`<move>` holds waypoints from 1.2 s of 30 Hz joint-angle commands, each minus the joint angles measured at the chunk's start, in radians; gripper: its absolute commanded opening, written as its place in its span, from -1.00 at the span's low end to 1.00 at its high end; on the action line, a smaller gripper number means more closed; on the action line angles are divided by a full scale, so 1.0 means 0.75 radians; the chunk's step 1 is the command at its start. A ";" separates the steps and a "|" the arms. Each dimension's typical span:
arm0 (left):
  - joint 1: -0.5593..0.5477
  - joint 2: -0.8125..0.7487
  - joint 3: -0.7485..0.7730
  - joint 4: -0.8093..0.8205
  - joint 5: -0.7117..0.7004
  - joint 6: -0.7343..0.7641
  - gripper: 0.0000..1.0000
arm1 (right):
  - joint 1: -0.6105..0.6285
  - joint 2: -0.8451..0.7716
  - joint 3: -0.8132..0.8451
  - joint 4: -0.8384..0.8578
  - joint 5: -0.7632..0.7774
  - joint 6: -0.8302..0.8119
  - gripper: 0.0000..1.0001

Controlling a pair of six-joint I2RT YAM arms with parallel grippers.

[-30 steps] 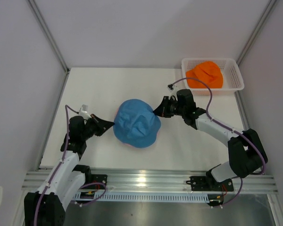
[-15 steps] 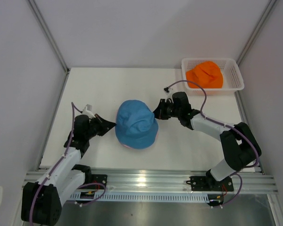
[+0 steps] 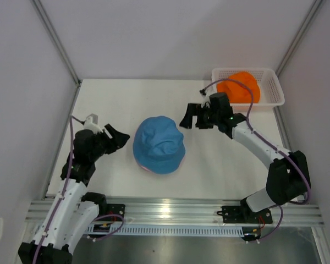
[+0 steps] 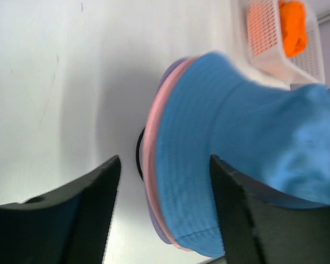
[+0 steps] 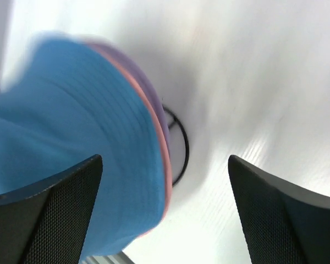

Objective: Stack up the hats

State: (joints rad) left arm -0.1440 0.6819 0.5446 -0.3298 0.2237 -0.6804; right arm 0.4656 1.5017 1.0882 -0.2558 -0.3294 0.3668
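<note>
**Three stacked, orange left to fetch**

Spread wide and empty on both sides: left gripper [image 3: 114,137] just left of the stack, right gripper [image 3: 188,116] off its far-right edge, both clear of the cloth. Between them, on the table [image 3: 110,104]: blue hat [image 3: 158,144] topmost, over pink hat [image 4: 150,148] and lavender hat [image 4: 157,225], these two seen only as thin brim edges, all draped on the wire stand [image 4: 138,157]. Well apart, at the far right: orange hat [image 3: 239,88], crumpled in the basket [image 3: 275,82].

Likely trouble from here:
- Snagging the mesh, or lifting basket along with hat, through too deep a pinch.
- Carrying the floppy brim folded under, and so landing it lopsided.
- Nudging the thin wire stand on the way in, and tipping or sliding the soft pile.
- Dropping the orange off-centre and losing it down the creased blue crown.

As to pointing: crowns up toward the overhead camera, brims down and outward. Nearly round from above, so hardly any long axis; if anything, slightly longer far-to-near. For the orange one, longer across the basket, left to right; crown direction impossible to tell.
</note>
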 commanded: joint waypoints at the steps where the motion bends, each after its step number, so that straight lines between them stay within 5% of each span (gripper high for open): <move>1: -0.004 -0.069 0.263 -0.143 -0.104 0.128 0.43 | -0.135 -0.104 0.287 -0.150 0.053 -0.072 0.99; 6: -0.004 -0.044 0.464 -0.272 -0.192 0.248 0.76 | -0.346 -0.029 0.620 -0.209 0.232 -0.166 0.99; 10: -0.004 -0.038 0.581 -0.293 -0.200 0.285 0.77 | -0.506 0.167 0.774 -0.175 0.515 -0.252 0.99; 14: -0.004 -0.030 0.636 -0.268 -0.176 0.322 0.71 | -0.665 0.472 0.962 -0.154 0.384 -0.207 0.99; 21: -0.004 0.032 0.720 -0.262 -0.157 0.359 0.76 | -0.723 0.965 1.439 -0.279 0.535 -0.223 0.99; 26: -0.004 0.091 0.728 -0.256 -0.161 0.349 0.99 | -0.764 1.090 1.490 -0.217 0.631 -0.193 0.99; 36: -0.004 0.169 0.720 -0.196 -0.135 0.326 0.99 | -0.823 1.131 1.429 -0.170 0.644 -0.240 0.98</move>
State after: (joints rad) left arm -0.1440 0.7990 1.0576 -0.5278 0.1059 -0.4358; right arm -0.1482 2.3508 2.1380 -0.4263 0.1177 0.2054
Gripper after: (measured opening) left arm 0.994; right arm 0.991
